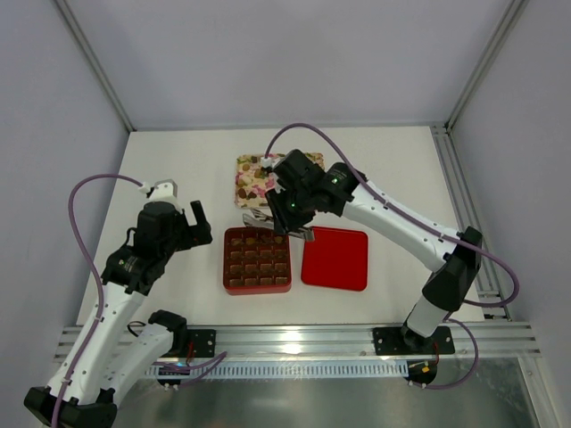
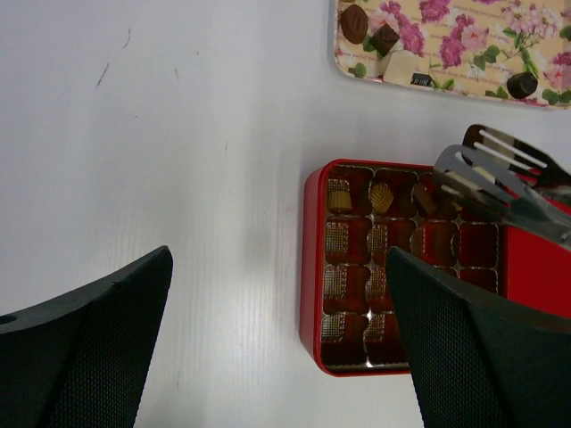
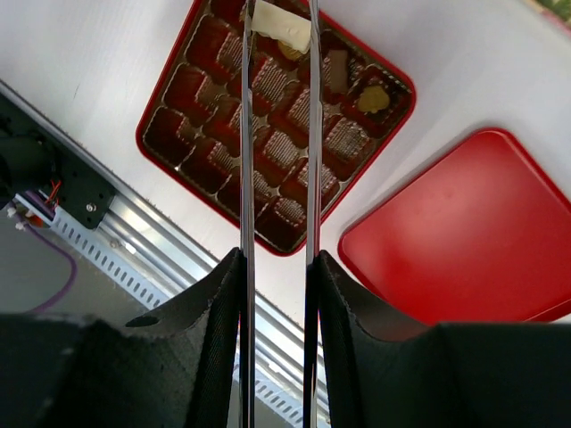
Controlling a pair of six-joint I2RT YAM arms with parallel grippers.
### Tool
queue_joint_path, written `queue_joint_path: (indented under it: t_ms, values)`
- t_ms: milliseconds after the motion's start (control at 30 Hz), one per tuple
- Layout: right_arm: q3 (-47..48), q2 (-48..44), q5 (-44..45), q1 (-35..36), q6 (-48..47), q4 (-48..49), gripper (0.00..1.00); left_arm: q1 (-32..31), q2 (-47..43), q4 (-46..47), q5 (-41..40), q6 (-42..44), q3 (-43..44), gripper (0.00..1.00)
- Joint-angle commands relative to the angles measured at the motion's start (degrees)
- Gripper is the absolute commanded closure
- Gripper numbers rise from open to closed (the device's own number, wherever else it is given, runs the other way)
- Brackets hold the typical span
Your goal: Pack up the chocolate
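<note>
The left claw (image 2: 278,267) hangs wide open over bare table (image 2: 178,134), holding nothing, just left of the red box (image 1: 257,260). It takes no part in the packing at this moment.

The box lies open, its brown gridded insert (image 3: 268,134) showing. Most of the cells look empty, with only ridged gold bottoms visible. A few along the far rows seem to hold chocolate: a tan shell-shaped piece (image 2: 382,198) and a darker one (image 3: 337,71) beside it. I cannot count exactly how many are filled.

Behind the box sits the floral tray (image 2: 464,36), and loose pieces wait on it: a dark oval (image 2: 354,22), a dark square (image 2: 385,37), a whitish bar (image 2: 406,67) and a dark round one (image 2: 522,85).

The right claw (image 3: 279,259) is clamped on a pair of metal tongs (image 3: 247,178). The tong tips pinch a whitish piece (image 3: 281,27) above a far cell of the insert, not yet set down as far as I can tell.

To the right of the box the red lid (image 1: 335,259) lies flat on the table, off the box.

By my reading the task is at an early to middle stage. A handful of pieces are placed and one is being carried. Several remain on the tray, many cells are unfilled, and the lid is not yet on.
</note>
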Motion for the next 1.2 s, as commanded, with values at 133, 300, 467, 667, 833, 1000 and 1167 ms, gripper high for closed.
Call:
queue_joint_path:
  t_ms: [133, 300, 467, 667, 833, 1000, 1167]
  values:
    - [-1.63, -1.04, -0.82, 5.2, 3.82, 4.98, 0.62, 0.2, -0.58, 1.28, -1.31, -0.39, 0.45, 0.0]
    - [-1.99, 0.63, -1.08, 7.31, 4.52, 5.94, 0.61, 0.2, -0.67, 1.28, -1.31, -0.39, 0.45, 0.0]
    - [-2.08, 2.3, -1.26, 8.63, 4.79, 6.56, 0.61, 0.2, -0.58, 1.28, -1.22, -0.3, 0.45, 0.0]
    - [-2.08, 3.79, -1.08, 9.16, 4.87, 7.09, 0.6, 0.2, -0.58, 1.36, -1.31, -0.3, 0.45, 0.0]
    - [-1.9, 4.58, -1.35, 9.51, 4.96, 7.53, 0.57, 0.2, -0.4, 1.36, -1.22, -0.3, 0.54, 0.0]
    - [-2.08, 5.46, -1.7, 9.6, 4.96, 7.88, 0.56, 0.11, -0.58, 1.28, -1.22, -0.3, 0.54, 0.0]
    - [-2.25, 5.73, -1.09, 9.77, 4.79, 7.7, 0.56, 0.2, -0.58, 1.28, -1.22, -0.3, 0.54, 0.0]
